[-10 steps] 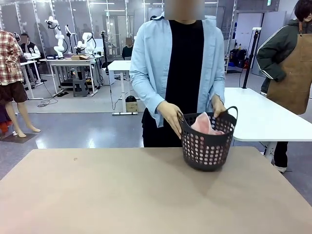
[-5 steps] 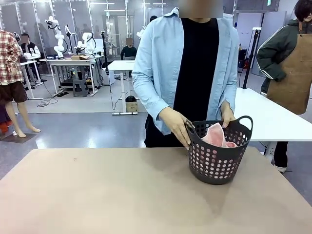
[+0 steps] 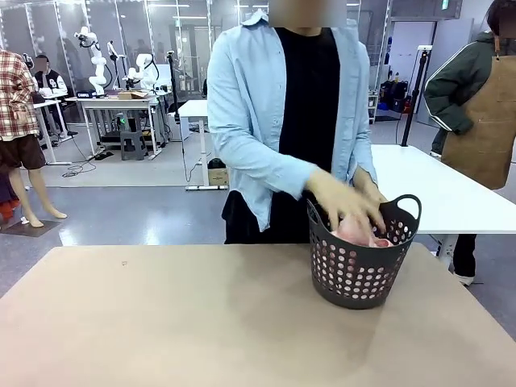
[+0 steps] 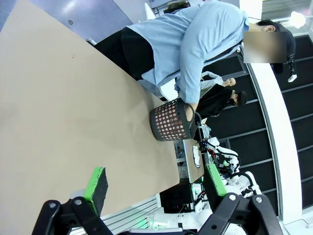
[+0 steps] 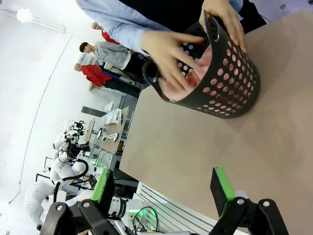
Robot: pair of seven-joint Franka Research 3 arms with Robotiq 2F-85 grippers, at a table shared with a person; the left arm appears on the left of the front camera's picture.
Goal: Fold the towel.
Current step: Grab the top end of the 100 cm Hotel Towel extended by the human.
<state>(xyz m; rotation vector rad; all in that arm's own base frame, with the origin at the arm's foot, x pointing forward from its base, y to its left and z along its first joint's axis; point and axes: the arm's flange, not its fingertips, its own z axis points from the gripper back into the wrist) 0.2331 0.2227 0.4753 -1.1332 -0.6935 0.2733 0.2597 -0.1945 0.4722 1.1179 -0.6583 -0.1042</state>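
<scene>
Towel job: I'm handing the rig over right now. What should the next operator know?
Left gripper: open, empty, above the table.
Right gripper: open, empty, short of the basket.
Towel: bunched inside the basket, at the table's far right.
Person: one hand reaching into the basket at the towel, other hand on its rim.
Done: nothing folded.
Left: towel out, spread, folded.

L gripper [image 4: 155,182], R gripper [image 5: 162,188] black, green pads [image 4: 96,182], person's light-blue shirt [image 3: 250,105], prob. black tee [image 3: 310,97]
</scene>
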